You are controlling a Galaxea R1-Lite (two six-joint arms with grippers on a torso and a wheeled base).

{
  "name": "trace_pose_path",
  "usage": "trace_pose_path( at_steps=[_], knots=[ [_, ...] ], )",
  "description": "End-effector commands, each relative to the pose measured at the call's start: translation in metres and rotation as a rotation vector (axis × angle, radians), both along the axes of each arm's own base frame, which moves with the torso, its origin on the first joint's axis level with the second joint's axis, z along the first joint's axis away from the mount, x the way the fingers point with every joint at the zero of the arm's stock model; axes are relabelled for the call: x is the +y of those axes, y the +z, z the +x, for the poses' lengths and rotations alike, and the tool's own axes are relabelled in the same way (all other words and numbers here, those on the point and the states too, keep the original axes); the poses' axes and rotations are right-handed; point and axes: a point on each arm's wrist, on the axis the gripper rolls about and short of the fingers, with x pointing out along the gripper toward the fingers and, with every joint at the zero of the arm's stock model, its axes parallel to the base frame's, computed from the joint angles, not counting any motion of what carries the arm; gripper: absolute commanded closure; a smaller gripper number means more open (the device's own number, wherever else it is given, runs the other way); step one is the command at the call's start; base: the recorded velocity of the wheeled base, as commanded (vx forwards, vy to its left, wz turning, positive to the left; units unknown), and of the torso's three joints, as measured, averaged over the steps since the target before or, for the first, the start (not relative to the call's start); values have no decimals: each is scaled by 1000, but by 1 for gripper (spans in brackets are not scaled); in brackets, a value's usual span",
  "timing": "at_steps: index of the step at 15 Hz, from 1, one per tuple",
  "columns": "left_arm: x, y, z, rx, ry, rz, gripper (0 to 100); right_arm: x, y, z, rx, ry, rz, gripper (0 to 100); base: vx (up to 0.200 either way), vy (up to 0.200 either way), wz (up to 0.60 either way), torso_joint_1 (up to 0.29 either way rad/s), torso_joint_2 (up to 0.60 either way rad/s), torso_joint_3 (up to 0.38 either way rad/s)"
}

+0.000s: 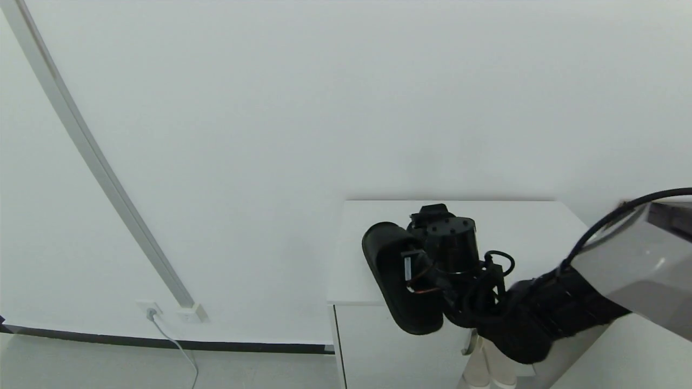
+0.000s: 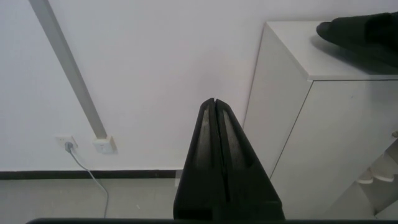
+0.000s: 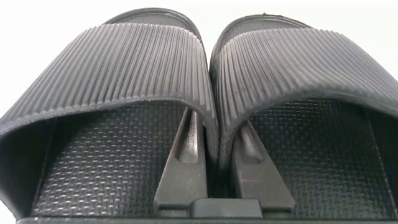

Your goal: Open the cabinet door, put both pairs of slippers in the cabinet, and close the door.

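Note:
A pair of black ribbed slippers point(image 1: 397, 281) hangs on edge over the front lip of the white cabinet point(image 1: 530, 227), soles pressed side by side. My right gripper point(image 3: 214, 124) has one finger inside each slipper point(image 3: 124, 68) and is shut on the two touching side walls. From the left wrist view, the slippers' toe point(image 2: 360, 31) pokes over the cabinet top point(image 2: 292, 43). My left gripper point(image 2: 214, 106) hovers left of the cabinet, shut with nothing in it, pointing at the wall. Below my right arm, a curved handle point(image 1: 472, 346) and pale shapes point(image 1: 489, 370) show at the cabinet front.
A white wall stands behind the cabinet. A slanted grey cable duct point(image 1: 102, 167) runs down it to a socket with a plugged white cord point(image 1: 154, 313). A dark skirting strip point(image 1: 162, 343) meets grey floor left of the cabinet, where there is open room.

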Motion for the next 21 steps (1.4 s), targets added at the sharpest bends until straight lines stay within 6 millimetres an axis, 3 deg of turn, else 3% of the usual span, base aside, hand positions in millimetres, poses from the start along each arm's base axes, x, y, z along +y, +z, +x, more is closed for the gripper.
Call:
trace_pose_path(
  at_steps=[1, 3, 6, 21],
  knots=[
    [0, 0, 0, 0, 1, 0, 100, -26, 30, -57, -5, 82, 21, 100, 0, 0, 0, 0, 0, 0],
    [0, 0, 0, 0, 1, 0, 100, -37, 34, -72, -3, 93, 23, 100, 0, 0, 0, 0, 0, 0],
    [0, 0, 0, 0, 1, -2, 100, -36, 35, -75, -3, 99, 24, 100, 0, 0, 0, 0, 0, 0],
    [0, 0, 0, 0, 1, -5, 100, -33, 22, -75, 27, 102, -9, 100, -200, 0, 0, 1, 3, 2]
  ],
)
